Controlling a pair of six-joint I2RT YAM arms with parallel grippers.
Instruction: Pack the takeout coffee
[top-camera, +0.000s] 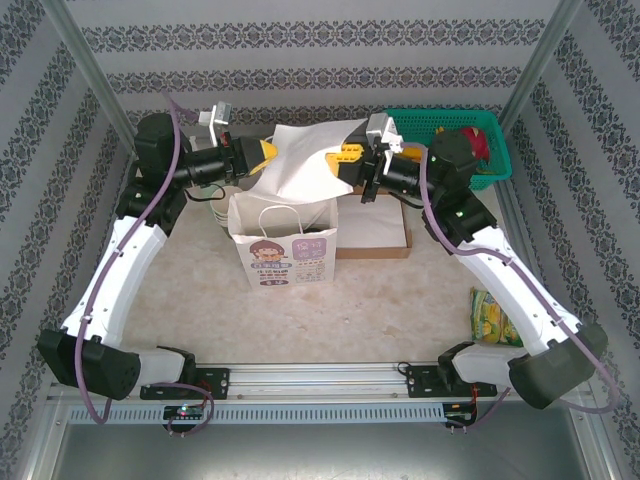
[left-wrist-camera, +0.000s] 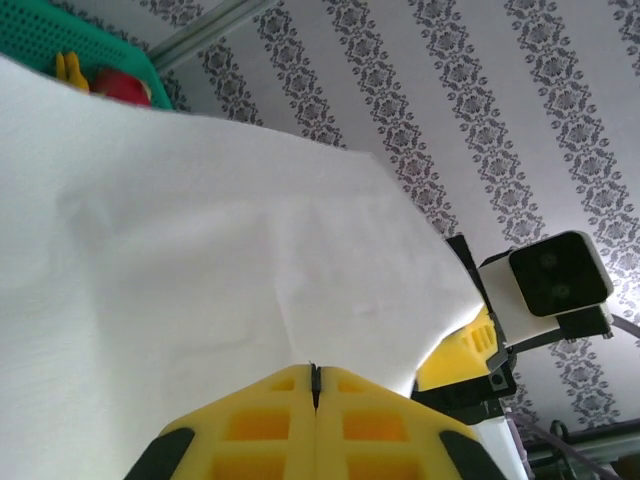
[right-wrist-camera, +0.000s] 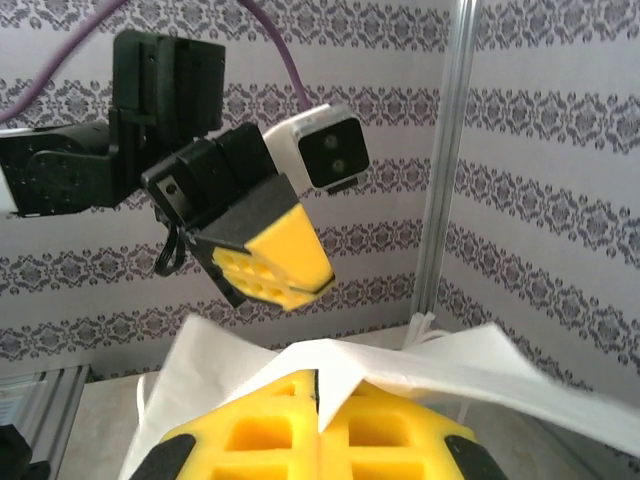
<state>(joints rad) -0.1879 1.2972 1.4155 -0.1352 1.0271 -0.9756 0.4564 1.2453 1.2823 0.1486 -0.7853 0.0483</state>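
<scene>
My left gripper (left-wrist-camera: 314, 372) is shut and empty, close to a white paper sheet (left-wrist-camera: 200, 280), and my right gripper (right-wrist-camera: 318, 385) is clamped on its edge. The sheet hangs above the paper bag (top-camera: 283, 250) mid-table (top-camera: 400, 300). I cannot tell where the takeout coffee is.

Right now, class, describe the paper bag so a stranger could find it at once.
Start at the middle of the table. A white paper bag stands there, below the raised white sheet. Unlike the flat brown tray beside it, it has loop handles and a cartoon face.
</scene>
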